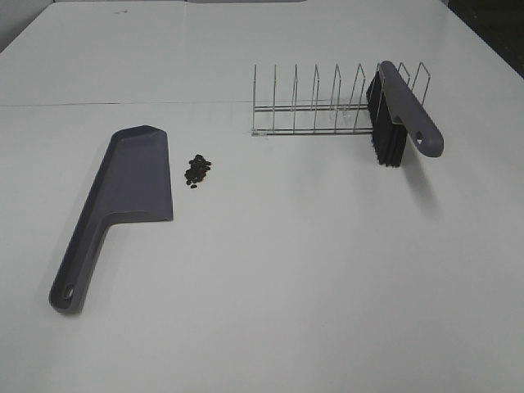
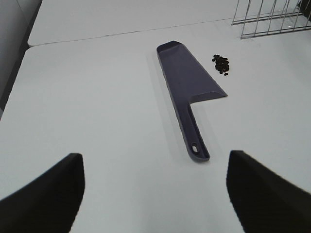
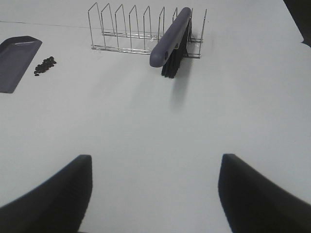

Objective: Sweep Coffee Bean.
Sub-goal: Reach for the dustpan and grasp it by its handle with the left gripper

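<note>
A small pile of dark coffee beans (image 1: 197, 170) lies on the white table, just right of the grey-purple dustpan (image 1: 123, 196), which lies flat with its handle toward the front. The matching brush (image 1: 401, 110) leans in the right end of a wire rack (image 1: 327, 102), bristles down. Neither gripper shows in the exterior high view. In the left wrist view my left gripper (image 2: 155, 194) is open and empty, short of the dustpan (image 2: 187, 80) and the beans (image 2: 221, 63). In the right wrist view my right gripper (image 3: 154, 194) is open and empty, well short of the brush (image 3: 170, 41).
The white table (image 1: 311, 270) has a seam running across it behind the dustpan. The wire rack also shows in the left wrist view (image 2: 272, 19) and the right wrist view (image 3: 126, 29). The beans (image 3: 44, 66) and the dustpan (image 3: 17, 60) sit off to one side in the right wrist view.
</note>
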`<control>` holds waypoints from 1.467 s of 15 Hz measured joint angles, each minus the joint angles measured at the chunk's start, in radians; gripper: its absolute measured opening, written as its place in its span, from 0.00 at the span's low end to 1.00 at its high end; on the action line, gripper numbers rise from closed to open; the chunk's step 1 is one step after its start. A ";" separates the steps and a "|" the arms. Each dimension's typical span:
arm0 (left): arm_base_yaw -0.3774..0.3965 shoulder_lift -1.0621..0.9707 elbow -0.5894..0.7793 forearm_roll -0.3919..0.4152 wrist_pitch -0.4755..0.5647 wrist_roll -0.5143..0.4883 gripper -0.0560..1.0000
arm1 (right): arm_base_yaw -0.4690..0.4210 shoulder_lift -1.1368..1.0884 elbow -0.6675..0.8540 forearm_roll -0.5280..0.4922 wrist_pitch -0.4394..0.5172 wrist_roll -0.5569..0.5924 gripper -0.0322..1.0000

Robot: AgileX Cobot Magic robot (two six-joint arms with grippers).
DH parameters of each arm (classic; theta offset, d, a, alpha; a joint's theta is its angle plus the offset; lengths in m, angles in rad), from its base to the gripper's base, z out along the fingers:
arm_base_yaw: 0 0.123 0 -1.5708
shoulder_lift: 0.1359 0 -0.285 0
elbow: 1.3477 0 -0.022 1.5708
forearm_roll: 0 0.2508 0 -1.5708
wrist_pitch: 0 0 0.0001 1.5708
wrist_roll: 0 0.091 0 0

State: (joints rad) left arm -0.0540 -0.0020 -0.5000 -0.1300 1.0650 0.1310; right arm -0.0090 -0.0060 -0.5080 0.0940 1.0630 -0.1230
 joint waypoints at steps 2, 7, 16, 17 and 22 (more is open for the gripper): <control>0.000 0.000 0.000 0.000 0.000 0.000 0.75 | 0.000 0.000 0.000 0.000 0.000 0.000 0.62; 0.000 0.000 0.000 0.000 0.000 0.000 0.75 | 0.000 0.000 0.000 0.000 0.000 0.000 0.62; 0.000 0.000 0.000 0.000 0.000 0.000 0.75 | 0.000 0.000 0.000 0.000 0.000 0.000 0.62; 0.000 0.000 0.000 0.000 0.000 0.000 0.75 | 0.000 0.000 0.000 0.000 0.000 0.000 0.62; 0.000 0.000 0.000 0.000 0.000 0.000 0.75 | 0.000 0.000 0.000 0.000 0.000 0.000 0.62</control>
State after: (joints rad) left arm -0.0540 -0.0020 -0.5000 -0.1300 1.0650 0.1310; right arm -0.0090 -0.0060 -0.5080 0.0940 1.0630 -0.1230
